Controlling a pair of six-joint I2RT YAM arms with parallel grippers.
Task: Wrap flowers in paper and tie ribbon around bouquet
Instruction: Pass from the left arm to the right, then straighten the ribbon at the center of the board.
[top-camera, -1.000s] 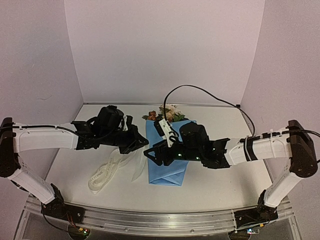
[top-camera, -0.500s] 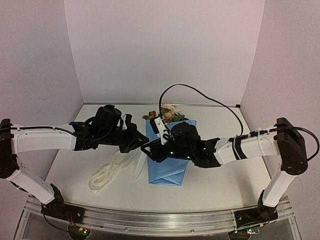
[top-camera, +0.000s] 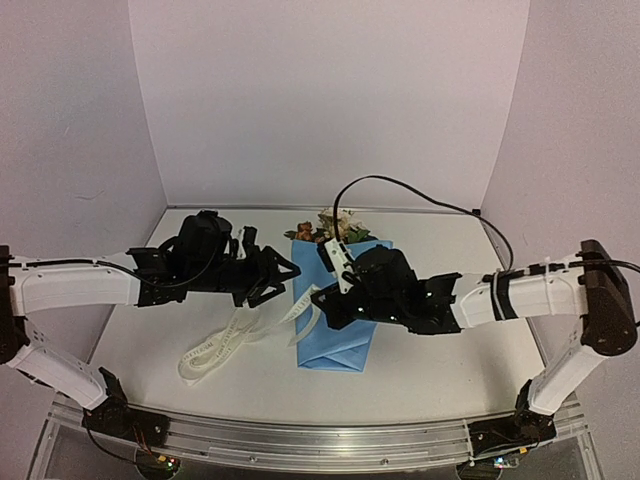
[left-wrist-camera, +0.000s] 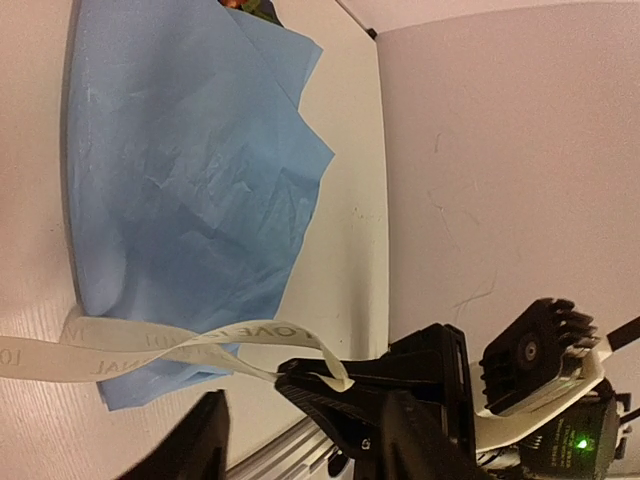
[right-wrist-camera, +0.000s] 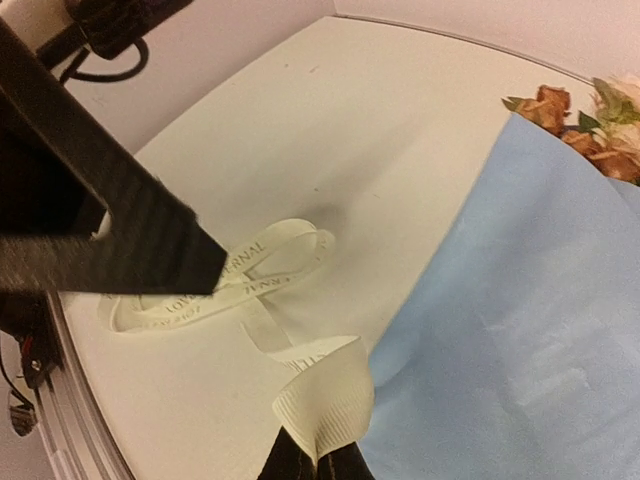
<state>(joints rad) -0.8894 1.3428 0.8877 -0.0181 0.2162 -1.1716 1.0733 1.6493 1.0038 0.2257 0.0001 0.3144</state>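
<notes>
Two white-and-black robot arms are reaching inward over a white table (top-camera: 430, 375) in the overhead view. Between them a thin light-blue sheet of paper (top-camera: 335, 335) is lying folded around the flowers (top-camera: 338, 228), whose cream, peach and rust blooms are peeking out at the far end. A long, floppy cream-white fabric ribbon (top-camera: 215, 345) is trailing loose on the table left of the bundle, one end rising toward the paper's left edge. The left gripper (top-camera: 283, 274) is hovering just beside that edge, and the right gripper (top-camera: 322, 297) is hanging over the paper.

From the left wrist, the left gripper's fingers are standing apart, holding nothing. The ribbon (left-wrist-camera: 150, 345) is crossing one end of the paper, its tip pinched in the right gripper's closed fingers.

From the right wrist, the ribbon (right-wrist-camera: 320, 400) is bunching where the closed fingers are clamping it, beside the paper's edge. The rest is looping on the table.

Wrapping is looking done. The ribbon is not yet circling the bundle, so passing it around and tying the bow are, in my judgement, what is remaining.
</notes>
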